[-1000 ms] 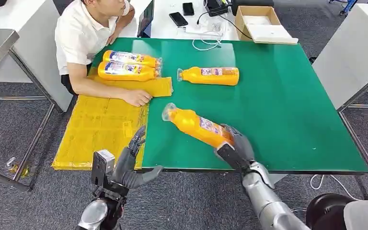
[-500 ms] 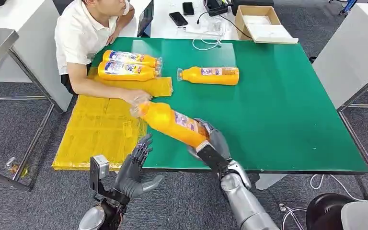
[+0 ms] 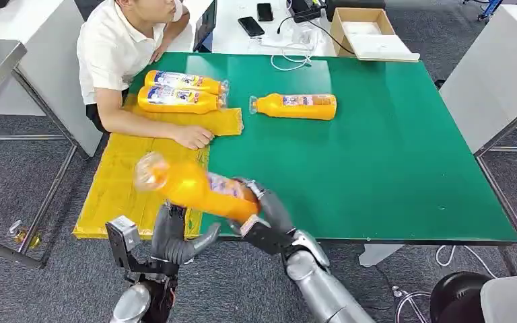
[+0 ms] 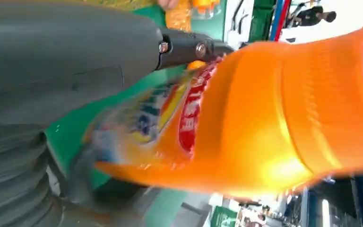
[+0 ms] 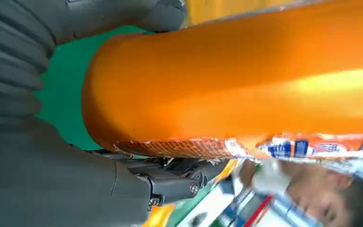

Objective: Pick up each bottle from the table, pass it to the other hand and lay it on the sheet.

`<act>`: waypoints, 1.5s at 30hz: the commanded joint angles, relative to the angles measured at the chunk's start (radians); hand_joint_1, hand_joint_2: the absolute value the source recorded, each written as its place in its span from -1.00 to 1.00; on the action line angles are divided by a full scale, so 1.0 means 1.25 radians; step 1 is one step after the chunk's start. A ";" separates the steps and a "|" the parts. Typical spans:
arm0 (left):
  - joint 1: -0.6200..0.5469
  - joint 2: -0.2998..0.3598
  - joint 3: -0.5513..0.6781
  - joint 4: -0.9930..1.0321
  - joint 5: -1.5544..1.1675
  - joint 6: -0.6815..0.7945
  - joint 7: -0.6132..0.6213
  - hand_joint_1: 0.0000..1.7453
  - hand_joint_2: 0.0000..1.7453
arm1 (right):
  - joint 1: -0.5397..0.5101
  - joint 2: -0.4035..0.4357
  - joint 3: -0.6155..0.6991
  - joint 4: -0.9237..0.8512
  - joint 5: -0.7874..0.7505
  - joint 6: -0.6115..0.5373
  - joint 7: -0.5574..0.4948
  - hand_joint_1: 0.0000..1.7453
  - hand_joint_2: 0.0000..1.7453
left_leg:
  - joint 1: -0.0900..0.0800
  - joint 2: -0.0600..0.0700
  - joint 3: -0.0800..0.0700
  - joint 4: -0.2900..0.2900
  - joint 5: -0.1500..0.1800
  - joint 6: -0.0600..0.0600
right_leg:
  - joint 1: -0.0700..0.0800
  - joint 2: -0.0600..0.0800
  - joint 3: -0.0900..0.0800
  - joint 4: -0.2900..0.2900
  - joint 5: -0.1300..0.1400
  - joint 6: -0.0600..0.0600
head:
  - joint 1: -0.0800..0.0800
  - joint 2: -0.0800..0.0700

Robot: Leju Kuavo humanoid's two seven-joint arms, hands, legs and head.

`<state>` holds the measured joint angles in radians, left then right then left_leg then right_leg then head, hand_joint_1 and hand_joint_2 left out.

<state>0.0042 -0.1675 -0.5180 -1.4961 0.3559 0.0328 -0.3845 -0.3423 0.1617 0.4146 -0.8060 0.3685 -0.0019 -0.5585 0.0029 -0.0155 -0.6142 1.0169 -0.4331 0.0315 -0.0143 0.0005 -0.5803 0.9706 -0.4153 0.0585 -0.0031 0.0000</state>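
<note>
At the table's near left corner, the left robot hand (image 3: 175,237) reaches up beneath a raised orange bottle (image 3: 198,189), its fingers spread and its thumb jutting toward the right; the head view does not settle whether it touches the bottle. The bottle hangs tilted in the air, its clear-capped neck pointing left over the yellow sheet (image 3: 128,182) and its base end clamped in the right robot hand (image 3: 264,212), which wraps the bottle from below and behind at the green table (image 3: 390,155) edge. In the left wrist view the bottle's label and orange body (image 4: 274,118) sit just beside the hand's dark fingers (image 4: 189,47). Farther back on the sheet lie two more orange bottles (image 3: 178,93) side by side, next to a seated person's forearm and hand (image 3: 192,136). A fourth bottle (image 3: 296,106) lies on the bare table, well apart from both robot hands.
</note>
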 commanded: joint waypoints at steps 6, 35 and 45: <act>-0.047 0.010 -0.016 0.034 0.009 0.018 -0.007 -1.00 1.00 | -0.004 -0.005 0.094 -0.018 -0.023 0.005 0.014 1.00 1.00 | 0.000 0.001 0.002 0.000 -0.001 -0.001 | 0.000 0.000 0.002 0.000 -0.001 -0.001 | 0.000 0.000; -0.040 -0.008 0.016 0.034 0.333 -0.226 0.123 1.00 1.00 | -0.020 0.053 0.179 0.155 -0.043 0.020 -0.036 -1.00 1.00 | 0.000 0.001 0.003 0.000 -0.001 -0.001 | 0.001 0.000 0.002 0.000 -0.001 -0.002 | 0.000 0.000; -0.024 0.032 0.075 0.031 0.096 -0.069 0.040 1.00 1.00 | 0.109 0.004 0.179 -0.085 -0.052 -0.017 -0.019 -1.00 -1.00 | 0.001 0.000 0.004 -0.001 -0.002 -0.001 | 0.001 -0.002 0.004 0.000 -0.002 -0.002 | 0.000 0.000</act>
<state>0.0109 -0.1793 -0.4501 -1.4988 0.7021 -0.2073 -0.2650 -0.3518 0.2129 0.5818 -0.6850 0.3003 0.0011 -0.5963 0.0031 -0.0150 -0.6146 1.0169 -0.4332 0.0315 -0.0142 0.0006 -0.5812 0.9705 -0.4154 0.0584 -0.0027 0.0000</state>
